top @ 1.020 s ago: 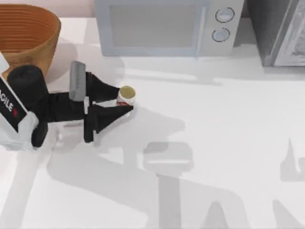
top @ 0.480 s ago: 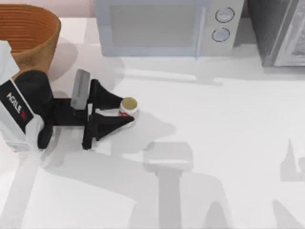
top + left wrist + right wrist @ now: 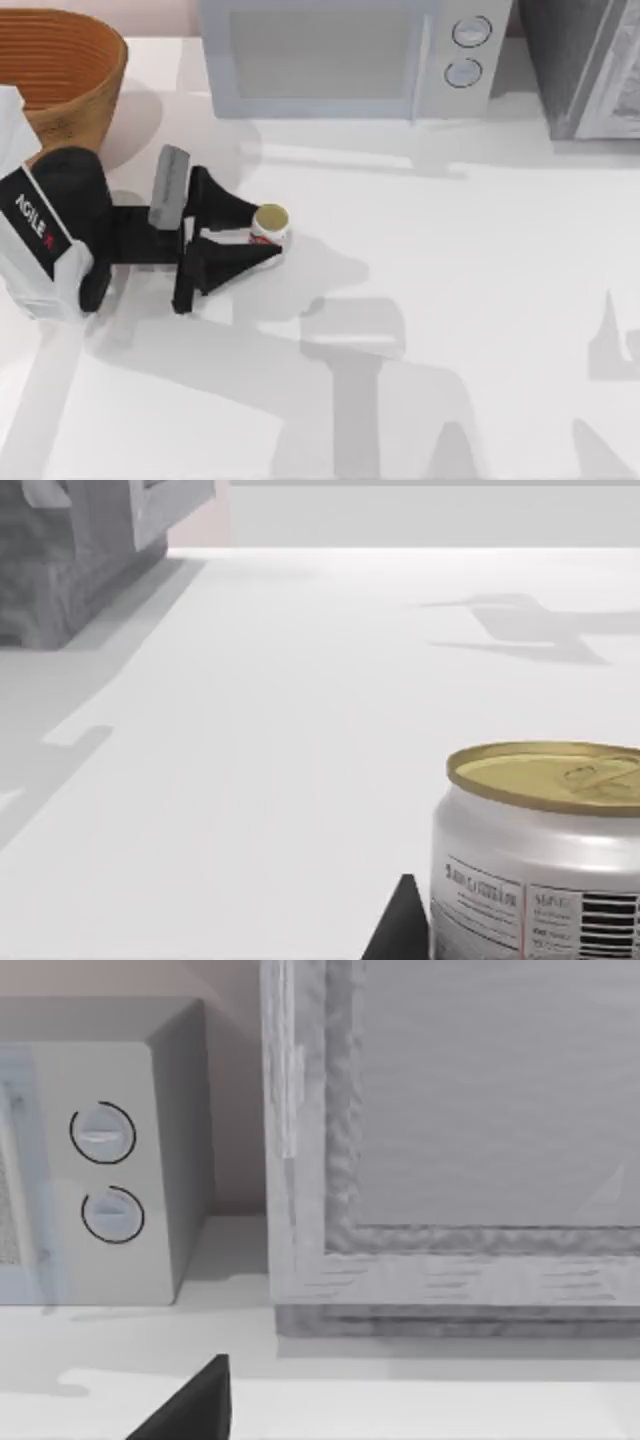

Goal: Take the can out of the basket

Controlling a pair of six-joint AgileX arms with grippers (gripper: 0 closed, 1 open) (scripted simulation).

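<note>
Overhead, left jaws (image 3: 258, 238) pinch can (image 3: 268, 224) on table (image 3: 450, 300), basket (image 3: 62, 75) apart, wrist shows barcode.

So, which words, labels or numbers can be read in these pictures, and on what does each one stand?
"AGILE": on the left arm's white casing, top view.
Can: small print and a barcode on its side, too blurred to read; its red markings too.
Microwave: two dials, no text.

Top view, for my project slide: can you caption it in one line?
Left gripper holds the can upright on the white table, outside the wicker basket.
</note>
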